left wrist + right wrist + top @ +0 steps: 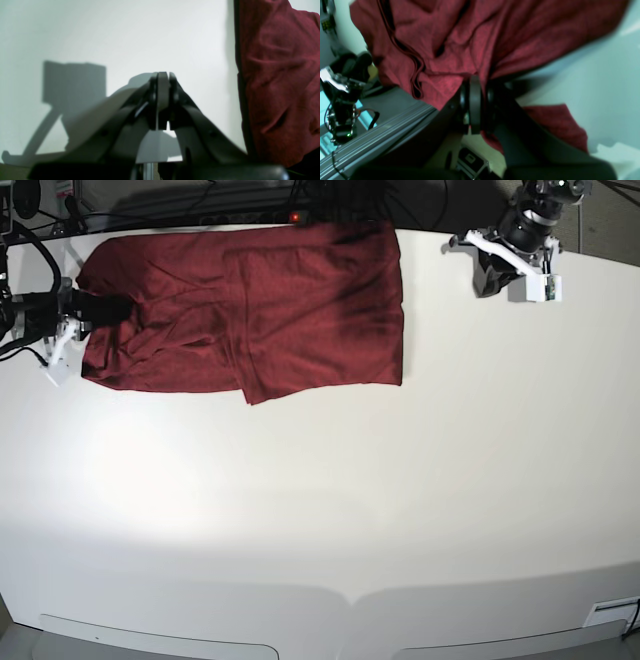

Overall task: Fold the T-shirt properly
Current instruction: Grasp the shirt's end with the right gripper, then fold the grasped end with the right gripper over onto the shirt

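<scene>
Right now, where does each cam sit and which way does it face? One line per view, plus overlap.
Left wrist: on the left arm, looking along the shut left gripper over the white table; T-shirt at the right edge.
Right wrist: on the right arm, facing its right gripper, shut on the T-shirt.
Base: overhead, looking down on the table, T-shirt and both arms.
Shared: all three show the T-shirt.

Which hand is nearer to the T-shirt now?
Right. The right hand is shut on the T-shirt at its edge; the left hand sits shut and empty, apart from it over the table.
</scene>
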Tool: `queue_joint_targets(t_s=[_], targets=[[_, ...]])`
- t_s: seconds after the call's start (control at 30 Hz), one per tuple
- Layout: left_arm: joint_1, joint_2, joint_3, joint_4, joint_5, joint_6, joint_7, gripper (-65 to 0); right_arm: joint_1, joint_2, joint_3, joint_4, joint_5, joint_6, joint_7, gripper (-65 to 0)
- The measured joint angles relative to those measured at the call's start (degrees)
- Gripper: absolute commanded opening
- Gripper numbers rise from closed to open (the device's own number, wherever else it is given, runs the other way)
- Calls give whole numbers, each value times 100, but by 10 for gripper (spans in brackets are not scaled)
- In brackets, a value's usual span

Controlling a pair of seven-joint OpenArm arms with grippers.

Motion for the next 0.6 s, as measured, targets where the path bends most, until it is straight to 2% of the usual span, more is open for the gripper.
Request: queue_joint_targets(t_s=[0.07, 0.2, 0.6], targets=[[2, 0, 0, 0, 0, 0, -2, -650, -17, -94, 0, 157, -11, 2, -249, -650], [0, 0, 0, 0, 0, 2, -2, -650, -20, -387, 0, 634, -52, 0, -400, -650], [2, 0, 0, 0, 0, 0, 2, -650, -20, -1777, 0, 2319, -63, 2, -468, -650]])
